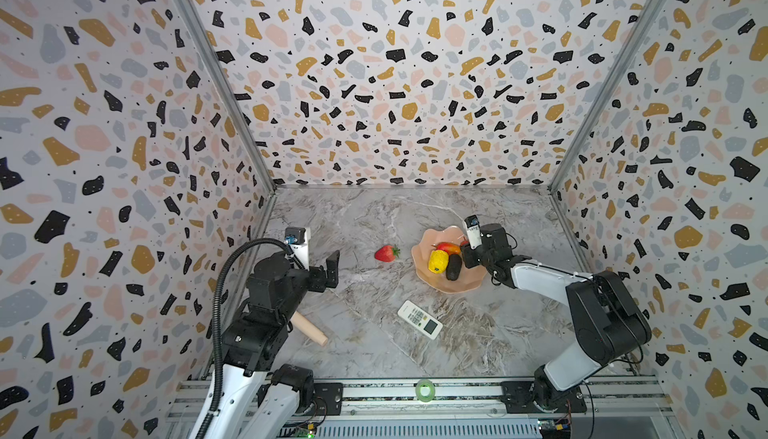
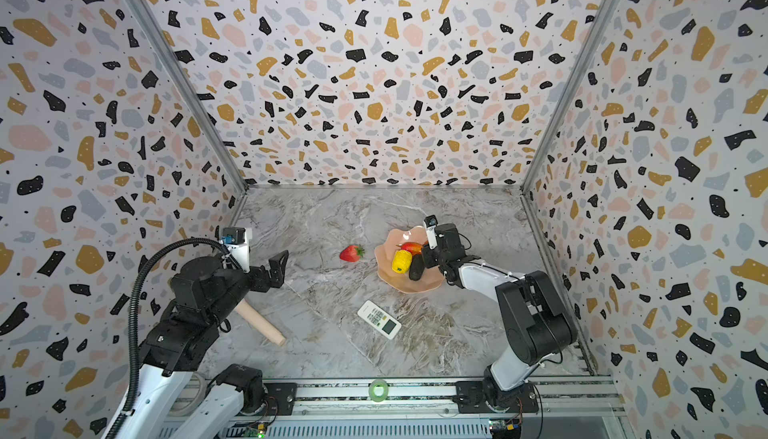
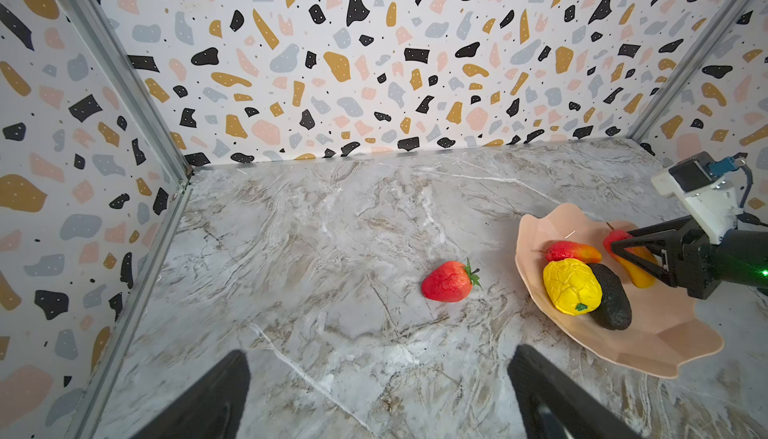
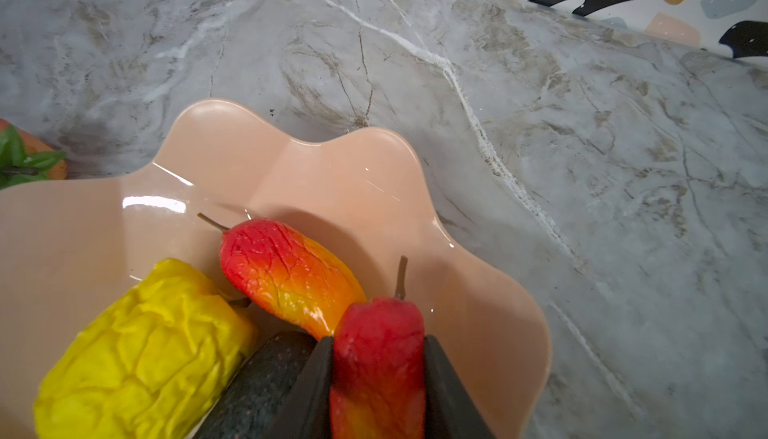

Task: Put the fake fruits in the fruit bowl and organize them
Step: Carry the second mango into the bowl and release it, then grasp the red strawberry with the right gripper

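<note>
right gripper (image 4: 378, 345) fingers clamped on a mango (image 3: 640, 275) over the fruit bowl (image 4: 291, 167), left gripper (image 3: 380, 351) fingers spread and empty, strawberry (image 3: 446, 281) ahead of them

Your right gripper (image 3: 619, 243) sits over the fruit bowl (image 1: 469, 285), with the held mango (image 4: 378, 333) between its jaws. The loose mango (image 4: 286, 270) lies in the bowl just off that gripper's tip. The lumpy fruit (image 4: 145, 354) and oval fruit (image 4: 257, 378) are in the bowl too, touching, with the oval one nearer the gripper. The strawberry (image 1: 385, 253) is out on the tabletop (image 1: 374, 216), left of the bowl, between your two grippers. The left gripper (image 1: 332, 270) is well left of it. The remote (image 1: 419, 319) lies nearer the arm bases than both grippers. The cylinder (image 1: 309, 328) lies behind the left gripper, partly under that arm.
</note>
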Tool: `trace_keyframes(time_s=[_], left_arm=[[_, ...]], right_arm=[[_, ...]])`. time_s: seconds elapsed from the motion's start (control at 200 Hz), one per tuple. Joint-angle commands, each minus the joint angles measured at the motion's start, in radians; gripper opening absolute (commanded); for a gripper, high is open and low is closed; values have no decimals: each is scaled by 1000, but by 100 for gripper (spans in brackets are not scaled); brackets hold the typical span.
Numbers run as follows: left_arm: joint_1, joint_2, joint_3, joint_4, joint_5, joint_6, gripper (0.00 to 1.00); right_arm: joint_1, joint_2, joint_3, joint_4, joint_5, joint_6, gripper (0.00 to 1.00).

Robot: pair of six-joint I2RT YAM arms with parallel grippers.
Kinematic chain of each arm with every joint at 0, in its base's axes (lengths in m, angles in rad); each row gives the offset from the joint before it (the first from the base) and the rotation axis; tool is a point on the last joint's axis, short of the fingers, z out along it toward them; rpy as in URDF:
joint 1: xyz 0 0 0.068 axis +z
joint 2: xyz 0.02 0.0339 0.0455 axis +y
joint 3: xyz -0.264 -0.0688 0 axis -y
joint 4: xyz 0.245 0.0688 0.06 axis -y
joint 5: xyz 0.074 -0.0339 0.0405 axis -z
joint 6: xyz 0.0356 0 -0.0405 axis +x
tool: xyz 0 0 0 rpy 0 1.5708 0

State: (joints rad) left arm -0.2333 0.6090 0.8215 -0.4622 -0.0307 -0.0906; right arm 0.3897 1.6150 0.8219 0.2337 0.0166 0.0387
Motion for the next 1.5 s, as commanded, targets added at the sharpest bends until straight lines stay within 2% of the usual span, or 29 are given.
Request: trace_keyframes(time_s=[0.0,0.3,0.411,0.526,0.571,0.641,0.866,0.926,1.026,1.112,1.332,1.497], left_arm=[[-4,-2,-5,32,7,-4,100],[-4,-3,1,26,5,-2,100],[-4,-1,4,26,5,1,99],[-4,4,13,18,5,6,100],[-4,7,19,15,3,12,100],[-4,12,27,14,0,17,100],[-4,23,39,14,6,13,100],[-4,20,41,5,3,11,100],[-4,9,49,-10,-7,14,100],[-4,9,58,-13,-11,14,100],[-4,21,59,-7,-11,16,100],[-4,25,50,-7,-14,19,100]], right_arm=[[-6,-3,2,17,17,17,25],[-6,-35,18,5,46,16,54],[-5,-63,50,-26,55,-4,60],[13,-111,105,-66,52,-58,72],[28,-123,136,-85,27,-94,79],[65,-112,208,-150,-63,-182,100],[238,93,481,-274,-203,-360,99],[263,167,549,-300,-246,-420,99],[277,276,626,-352,-412,-603,99],[279,365,694,-383,-477,-685,99],[279,602,998,-604,-481,-748,99],[284,700,1102,-662,-459,-730,98]])
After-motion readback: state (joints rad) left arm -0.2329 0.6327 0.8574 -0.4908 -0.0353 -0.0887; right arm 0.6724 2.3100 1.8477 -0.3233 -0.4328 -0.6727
